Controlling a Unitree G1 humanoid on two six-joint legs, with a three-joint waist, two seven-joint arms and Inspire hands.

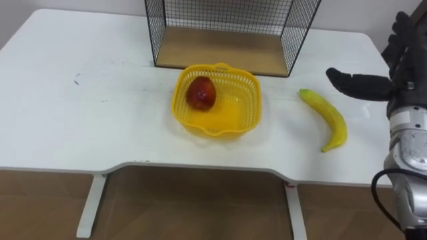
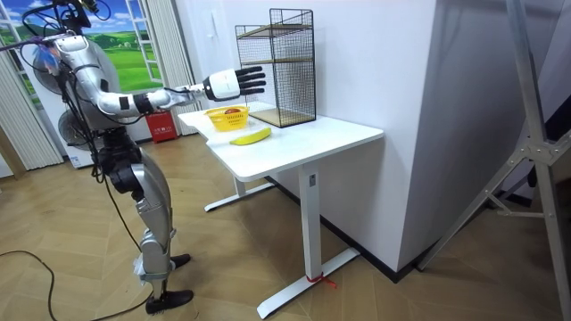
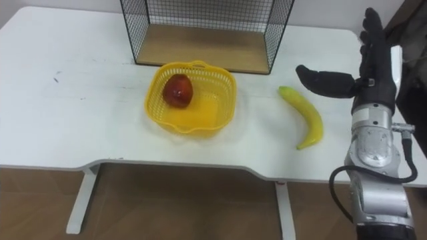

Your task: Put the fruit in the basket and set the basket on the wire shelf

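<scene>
The robot stands upright on the wooden floor at the front edge of a white bench (image 1: 80, 120), on the room view's left, with its right arm stretched out level over the benchtop. At the back of the bench, close to the wall, stands a black wire shelf (image 1: 220, 50) with a wooden bottom board; the room view shows a second level higher up in it. Just in front of the shelf, near the middle of the bench, sits a yellow plastic basket (image 1: 251, 110), upright and clear of the shelf's front edge. To the right of the basket, apart from it, a yellow banana (image 1: 327, 117) lies flat on the bare benchtop, its curve running from the back towards the front edge. The right hand (image 3: 372, 73) hangs in the air over the right end of the bench, beside the banana's far end and not touching it; its fingers are straight and point away from the robot, the thumb sticks out to the left, and it holds nothing. A red fruit (image 1: 201, 93) lies inside the basket, against its back left side. A few small dark marks (image 1: 77, 81) show on the benchtop far to the left.
</scene>
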